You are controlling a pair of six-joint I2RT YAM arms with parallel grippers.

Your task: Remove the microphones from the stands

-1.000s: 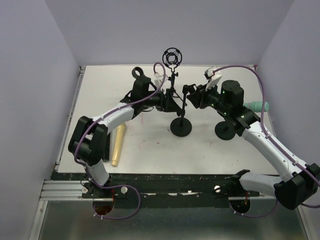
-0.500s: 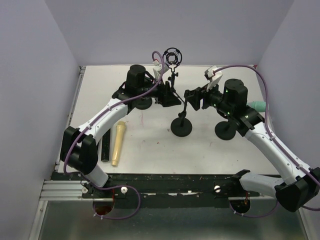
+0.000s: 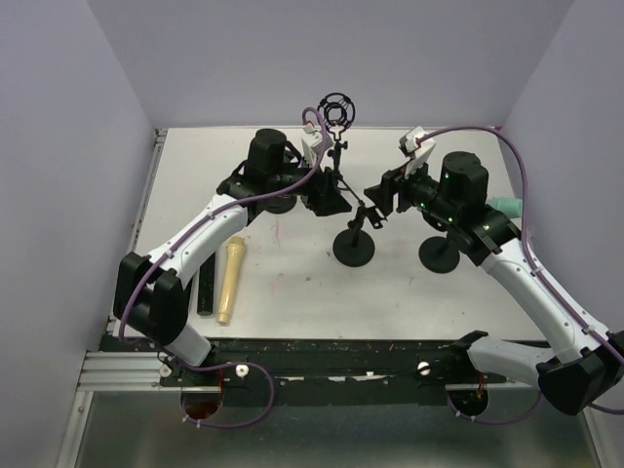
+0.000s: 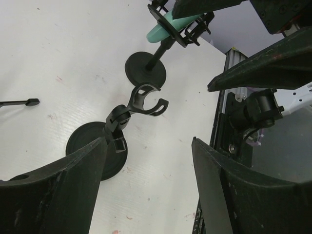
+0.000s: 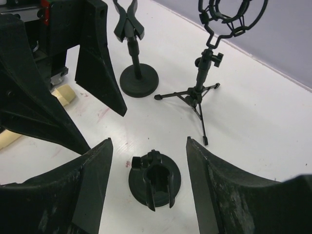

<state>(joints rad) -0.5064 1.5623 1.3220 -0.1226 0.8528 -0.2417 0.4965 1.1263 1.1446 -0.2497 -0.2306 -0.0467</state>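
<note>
**Inspector:** Grippers?
**Recorder:** Left gripper (image 3: 333,198) and right gripper (image 3: 380,202) both have jaws apart and hold nothing, one either side of the centre stand (image 3: 353,246).
**Inspector:** Microphones?
**Recorder:** Cream microphone (image 3: 231,278) lies flat, left of that stand. Teal microphone (image 3: 502,207) is clipped on the second stand (image 3: 441,255), to its right.

No writing, label, brand mark, number or sign can be read in any of the 3 views. The small white pieces (image 3: 414,144) on the wrists, seen from the top, are too small to tell whether they carry print.
</note>
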